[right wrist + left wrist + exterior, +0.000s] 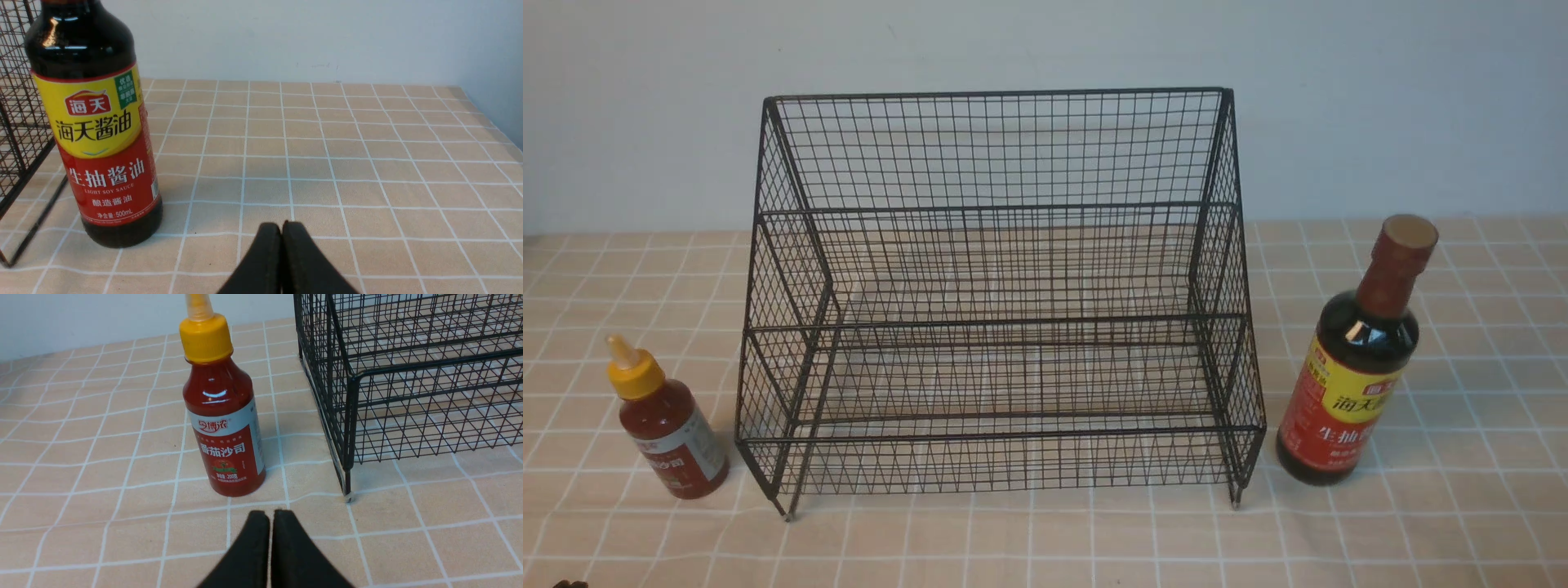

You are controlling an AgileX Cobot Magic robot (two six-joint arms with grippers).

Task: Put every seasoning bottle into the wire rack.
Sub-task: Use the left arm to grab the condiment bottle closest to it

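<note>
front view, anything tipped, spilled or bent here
Nothing stands out. The small red squeeze bottle with yellow cap stands upright left of the black wire-mesh rack, the tall dark soy-sauce bottle upright on its right. The rack sits level on its feet, and the checked tablecloth shows no spill.

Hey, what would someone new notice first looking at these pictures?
A big black wire rack dominates the middle of the checked tablecloth, both tiers empty. A small red sauce bottle with a yellow cap stands upright just off its left side, and a taller dark soy-sauce bottle stands off its right.
</note>
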